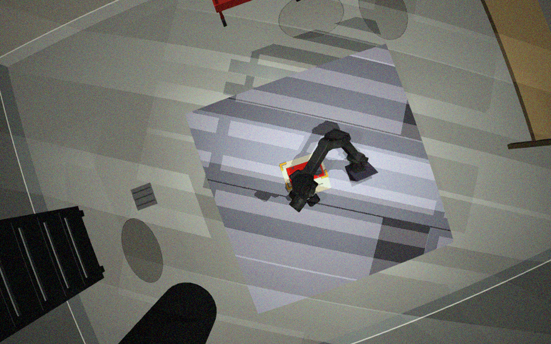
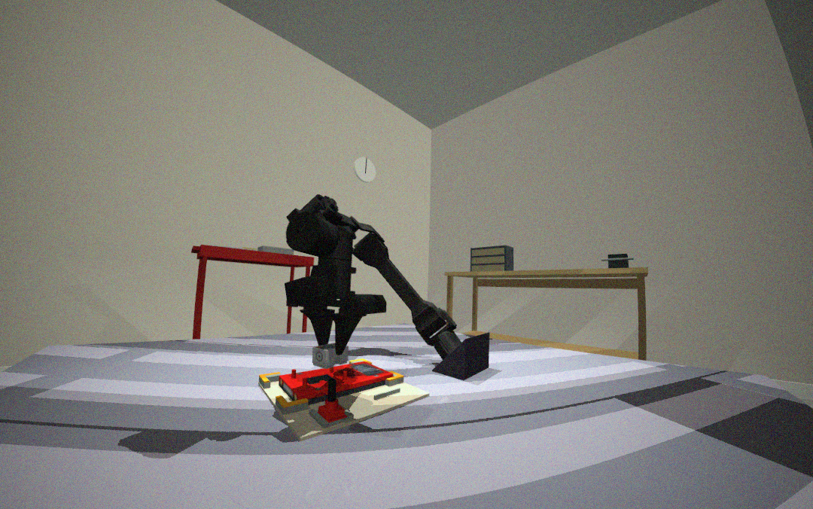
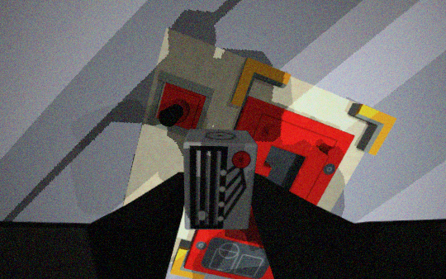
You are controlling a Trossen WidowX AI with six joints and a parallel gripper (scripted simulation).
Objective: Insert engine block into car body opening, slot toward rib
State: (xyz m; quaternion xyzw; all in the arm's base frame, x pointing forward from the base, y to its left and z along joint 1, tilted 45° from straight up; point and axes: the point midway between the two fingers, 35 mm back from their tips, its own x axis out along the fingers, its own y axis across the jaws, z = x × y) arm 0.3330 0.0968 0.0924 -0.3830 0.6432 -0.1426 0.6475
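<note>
Grasping the block [image 2: 324, 356] [image 3: 219, 182], the pincer [image 2: 331, 351] [image 3: 218, 180] hovers above the red car [image 2: 372, 377] [image 3: 303, 125], best squared to the opening before a straight, slow descent.

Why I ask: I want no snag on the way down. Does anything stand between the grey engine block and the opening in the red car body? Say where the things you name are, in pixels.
Nothing visible stands between the grey boxy engine block [image 2: 324, 356] [image 3: 219, 186], gripped above the red flat car body [image 2: 287, 384] [image 3: 307, 125], and that body; the block hides part of it.
</note>
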